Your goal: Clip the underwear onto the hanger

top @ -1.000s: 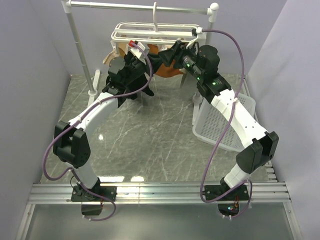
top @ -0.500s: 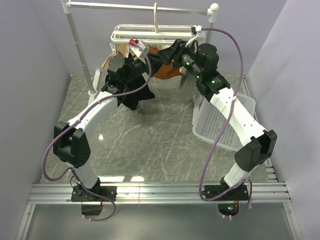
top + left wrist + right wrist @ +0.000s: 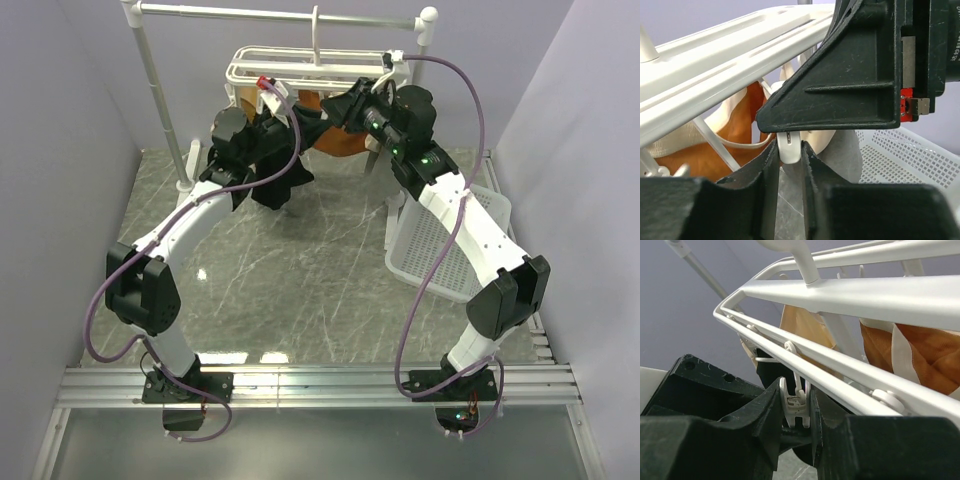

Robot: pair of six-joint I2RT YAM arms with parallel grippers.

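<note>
The white hanger (image 3: pixel 300 68) hangs from the rail at the back. The black underwear (image 3: pixel 272 178) dangles from the hanger. In the left wrist view the narrow gap of my left gripper (image 3: pixel 789 150) has a white clip tip (image 3: pixel 789 146) at its mouth. My right gripper (image 3: pixel 342 108) meets it from the right. In the right wrist view my right gripper (image 3: pixel 796 400) is shut on a dangling white clip (image 3: pixel 796 407) below the hanger bars (image 3: pixel 865 295), with both fingers pressed against its sides.
An orange garment (image 3: pixel 335 145) and a tan one (image 3: pixel 805 325) hang from the hanger behind the grippers. A white laundry basket (image 3: pixel 445 245) stands at the right. The metal rail stand (image 3: pixel 160 90) rises at the back left.
My right gripper has closed onto the clip. My left arm has stayed almost where it was.
</note>
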